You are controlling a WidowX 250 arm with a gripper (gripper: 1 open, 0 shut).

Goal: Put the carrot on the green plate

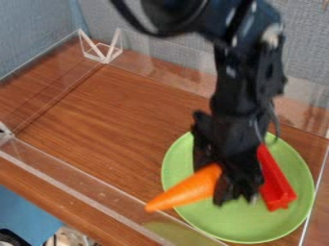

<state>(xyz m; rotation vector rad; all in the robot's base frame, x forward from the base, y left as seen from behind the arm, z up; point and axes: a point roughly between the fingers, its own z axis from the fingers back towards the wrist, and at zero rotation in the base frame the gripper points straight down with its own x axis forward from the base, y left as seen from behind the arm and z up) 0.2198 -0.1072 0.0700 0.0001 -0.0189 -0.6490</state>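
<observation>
**Robot arm holds carrot over green plate**

Single cam view, looking down at a wooden surface (90, 106) w/ clear plastic walls round it. A black robot arm comes in from top centre & reaches down to lower right, slightly blurred. Its gripper (233, 181) points downward, fingers closed on the thick end of the carrot (188, 189). The carrot is orange & tapered, lying nearly level, tip pointing lower left. Its tip sticks out past the left edge of the green plate (206, 217); its thick end is over the plate. Can't tell whether the carrot touches the plate or hangs just above it. The plate is large, round, light green, at lower right of the surface. A red ridged block (276, 181) lies on the plate's right half, just beside the gripper. A small clear plastic bracket (99, 45) sits at the far left corner, well apart.
</observation>
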